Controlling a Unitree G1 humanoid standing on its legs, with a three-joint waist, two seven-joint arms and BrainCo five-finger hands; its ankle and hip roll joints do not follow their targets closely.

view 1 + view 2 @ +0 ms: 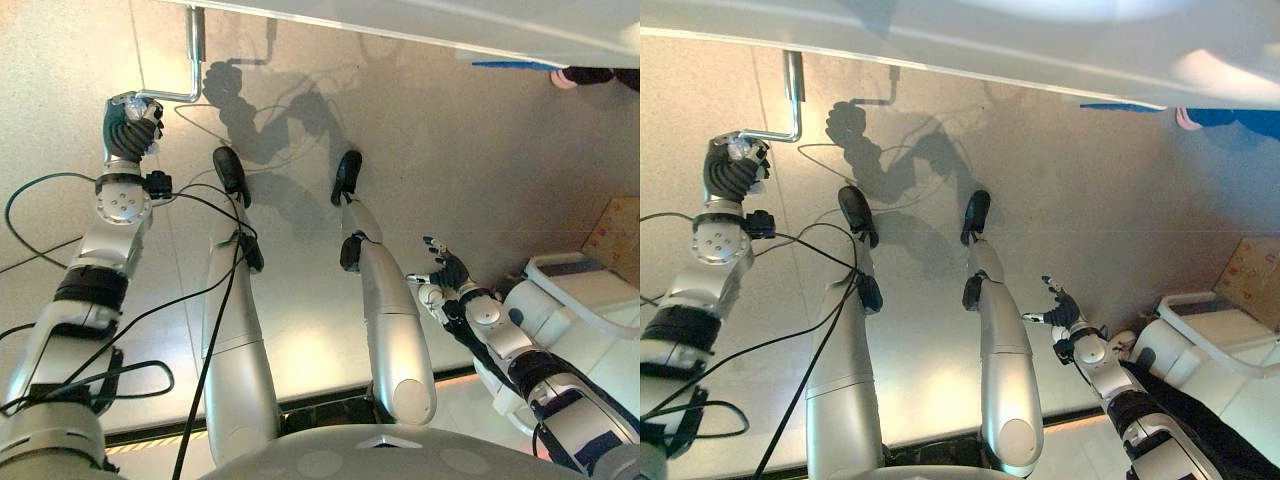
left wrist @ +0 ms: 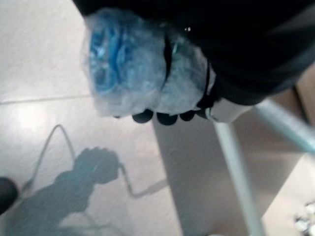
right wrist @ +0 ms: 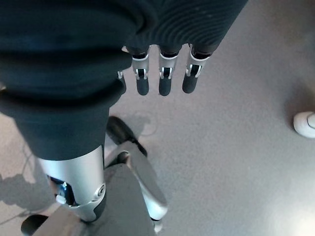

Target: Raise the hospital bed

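Crank handle [image 1: 172, 97] of the hospital bed [image 1: 480, 25]: bent chrome rod, shaft dropping from the bed edge, grip running sideways into the left hand [image 1: 130, 125], which is clenched round it. Right hand [image 1: 447, 270] far off, low, fingers relaxed, holding nothing.

Left wrist view: fingers [image 2: 162, 117] wrapped over a crinkled bluish-clear covering [image 2: 128, 64], probably plastic film on the grip.

Right wrist view: straight fingers [image 3: 165, 81] over smooth grey floor [image 3: 236, 147].
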